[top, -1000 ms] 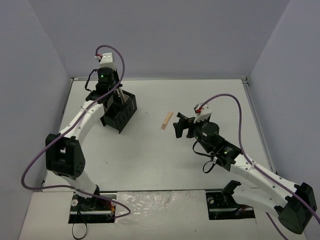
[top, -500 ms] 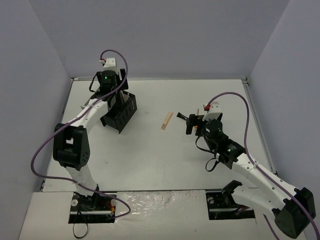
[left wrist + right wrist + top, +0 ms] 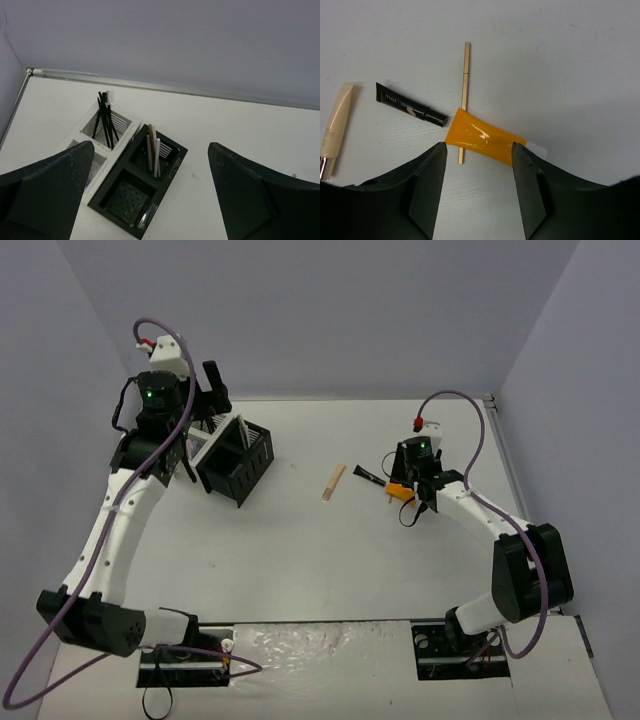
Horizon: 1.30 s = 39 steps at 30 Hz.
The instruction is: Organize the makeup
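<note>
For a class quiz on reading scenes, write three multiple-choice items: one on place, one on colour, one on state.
1. The orange tube lies: A inside a box; B across the thin tan pencil; C under a brush.
2. The pencils in the white box are: A pink; B orange; C black.
3. The right end effector is: A open over the tube; B shut on the tube; C shut on a pencil.
Answers: B, the pencil shows either side of the tube; C, all look black; A, its fingers stand apart beside the tube.
</note>
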### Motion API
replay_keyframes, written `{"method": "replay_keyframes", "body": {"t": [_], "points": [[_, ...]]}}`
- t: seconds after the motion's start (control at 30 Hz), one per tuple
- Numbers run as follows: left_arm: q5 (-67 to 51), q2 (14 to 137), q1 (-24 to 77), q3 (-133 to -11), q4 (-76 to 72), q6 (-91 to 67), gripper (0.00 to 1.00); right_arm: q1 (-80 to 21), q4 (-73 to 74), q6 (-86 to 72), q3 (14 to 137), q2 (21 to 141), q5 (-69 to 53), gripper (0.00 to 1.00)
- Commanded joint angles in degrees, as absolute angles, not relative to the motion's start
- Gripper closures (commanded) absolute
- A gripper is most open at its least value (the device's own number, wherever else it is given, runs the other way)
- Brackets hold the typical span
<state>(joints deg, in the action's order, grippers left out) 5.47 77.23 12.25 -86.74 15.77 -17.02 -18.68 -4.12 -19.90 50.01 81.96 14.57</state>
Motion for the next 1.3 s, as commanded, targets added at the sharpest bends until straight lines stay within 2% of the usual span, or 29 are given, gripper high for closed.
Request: {"method": "replay_keyframes", "body": {"t": [0.0, 0.13, 0.33, 0.47, 0.7, 0.87, 1.07, 1.27], "points": [[0.4, 68.8, 11.9, -82.6, 26.0, -17.3, 0.03, -16.0, -5.3, -19.7, 56.4, 89.1, 11.3, 0.53], [0.0, 60.8, 11.8, -72.7, 26.4, -16.9, 0.03, -15.0, -5.2, -18.9, 60.3, 95.3, 9.7, 0.58], [1.2, 53.8, 11.9, -63.7, 24.2, -16.2, 0.03, -14.9, -5.2, -17.7, 64.0, 101.4, 7.7, 0.60], [0.8, 53.9, 11.8, -62.5, 24.8, -16.4, 0.03, -14.9, -5.2, -17.6, 65.2, 104.6, 8.2, 0.61], [-0.1, 55.4, 11.8, -62.8, 24.5, -17.3, 0.03, -14.9, -4.8, -17.0, 65.7, 108.5, 9.7, 0.69], [-1.6, 55.6, 11.8, -62.7, 24.8, -17.6, 0.03, -14.9, -4.7, -16.7, 66.5, 110.4, 9.0, 0.79], [-1.9, 55.6, 11.8, -62.3, 24.6, -17.7, 0.03, -15.1, -4.7, -16.8, 68.4, 111.2, 8.5, 0.98], [-3.1, 55.6, 11.8, -62.2, 24.1, -18.4, 0.03, -15.4, -5.9, -17.3, 70.0, 107.4, 6.5, 1.00]]}}
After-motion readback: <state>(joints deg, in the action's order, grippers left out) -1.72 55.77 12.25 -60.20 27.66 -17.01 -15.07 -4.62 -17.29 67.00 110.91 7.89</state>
